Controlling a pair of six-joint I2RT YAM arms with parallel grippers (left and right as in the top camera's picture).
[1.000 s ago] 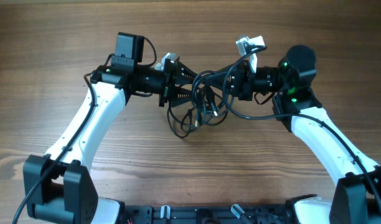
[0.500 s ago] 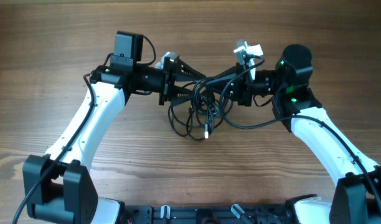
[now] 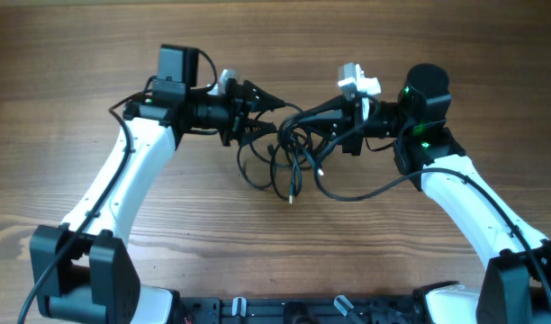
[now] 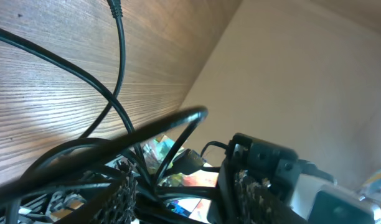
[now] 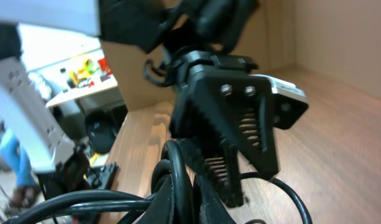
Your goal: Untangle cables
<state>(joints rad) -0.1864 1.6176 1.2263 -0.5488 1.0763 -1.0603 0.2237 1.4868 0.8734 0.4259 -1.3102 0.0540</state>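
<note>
Left gripper [image 3: 274, 105] is part open beside a strand of the cables [image 3: 289, 155]. I see them bunched in a tangle between the two arms, with loops drooping toward the table [image 3: 95, 54] and one plug [image 3: 291, 199] hanging above the wood. Further right, the right gripper [image 3: 329, 126] looks clamped on the same bundle, and a slack strand runs between the two.

The tabletop [image 3: 257, 256] is brown wood, its fine grain running left to right in the overhead view, with paler streaks. In the left wrist view a plain beige wall [image 4: 302, 68] rises behind its edge. The right wrist view shows, blurred, a white shelf [image 5: 61, 96] bearing small red and yellow objects [image 5: 88, 65], with a dark shape [image 5: 103, 134] below that is too blurred to identify.
</note>
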